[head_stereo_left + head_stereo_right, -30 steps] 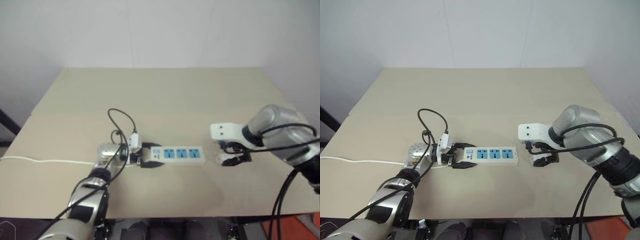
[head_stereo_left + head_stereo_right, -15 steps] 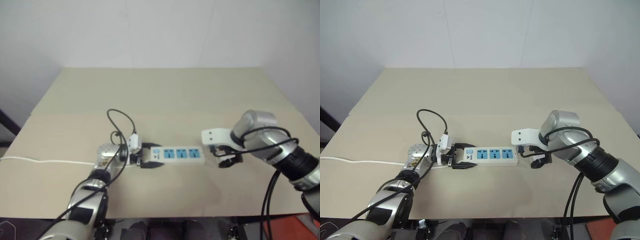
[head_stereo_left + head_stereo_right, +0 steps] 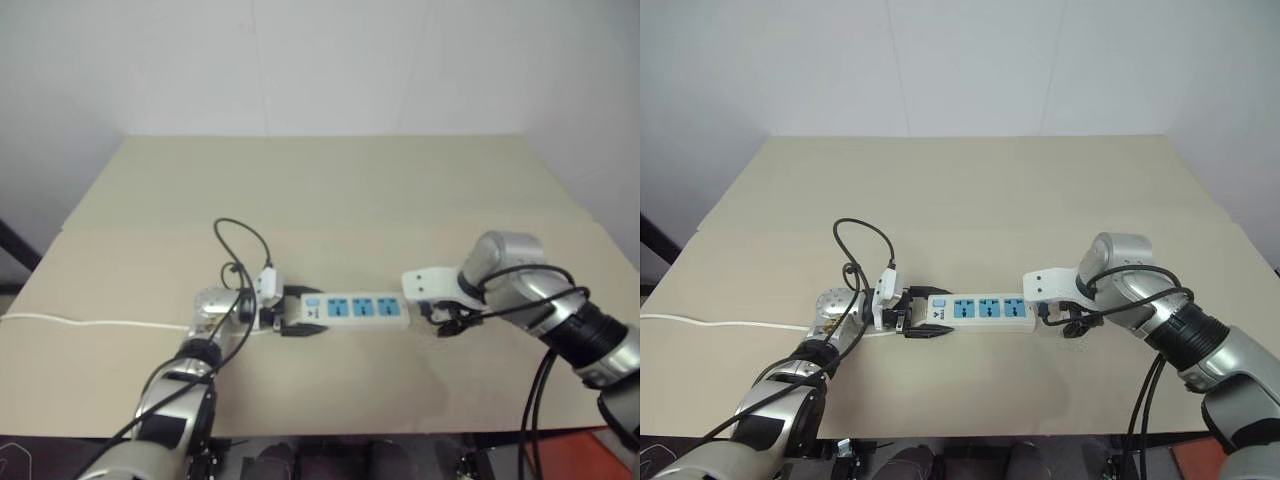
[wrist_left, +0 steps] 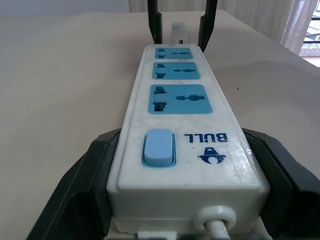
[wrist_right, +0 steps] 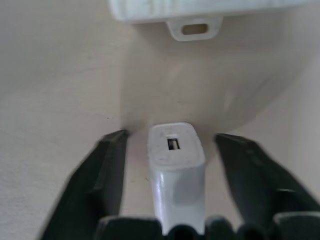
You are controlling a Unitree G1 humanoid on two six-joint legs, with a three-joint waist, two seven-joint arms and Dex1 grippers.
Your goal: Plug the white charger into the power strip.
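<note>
Two black fingers of right gripper (image 5: 175, 195) straddle white charger (image 5: 176, 150), gaps both sides, nothing pinched yet. Charger lying flat on surface (image 3: 970, 200) just off power strip (image 3: 980, 311) far end. Looks light, hard, slick; pinch flat sides. Left gripper (image 4: 177, 165) clamped on strip's switch end.

my two arms are brushed silver with black joint rings and looping black cables; each pincer, left pincer (image 3: 300, 322) and right pincer (image 3: 447, 322), has black fingers under a white boxy camera housing.
</note>
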